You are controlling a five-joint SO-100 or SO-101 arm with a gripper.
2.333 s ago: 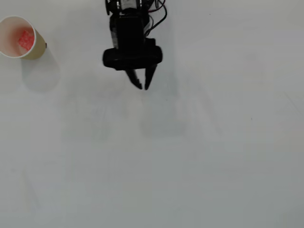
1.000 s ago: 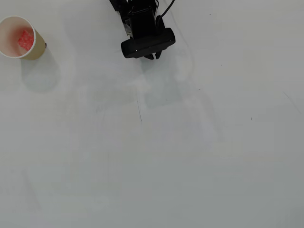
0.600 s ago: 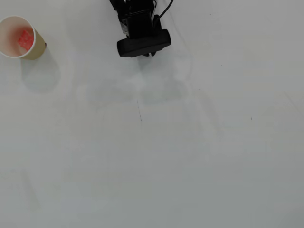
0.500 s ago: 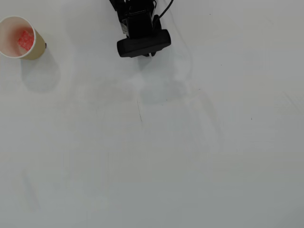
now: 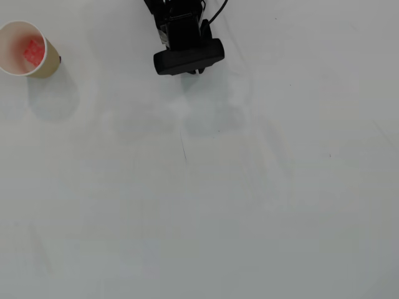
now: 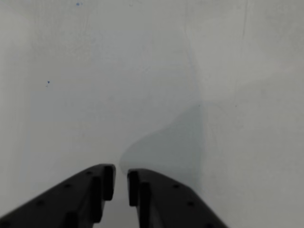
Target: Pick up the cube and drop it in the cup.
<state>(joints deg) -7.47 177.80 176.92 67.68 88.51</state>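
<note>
In the wrist view the gripper sat at the bottom edge of the frame, its 2 black fingers nearly together w/ only a thin slit between them, nothing held. Past the tips lay just bare white table & a grey shadow; no cup or cube there. The overhead view showed what the wrist view missed: the black arm folded back at top centre, tips mostly hidden under its body, & the cup in the upper left corner, well apart from the arm. The cube lay inside the cup, toward the right side of its pale interior. Cup upright, mouth facing the camera. No readable writing or brand anywhere. Cube too small to tell its orientation.
</note>
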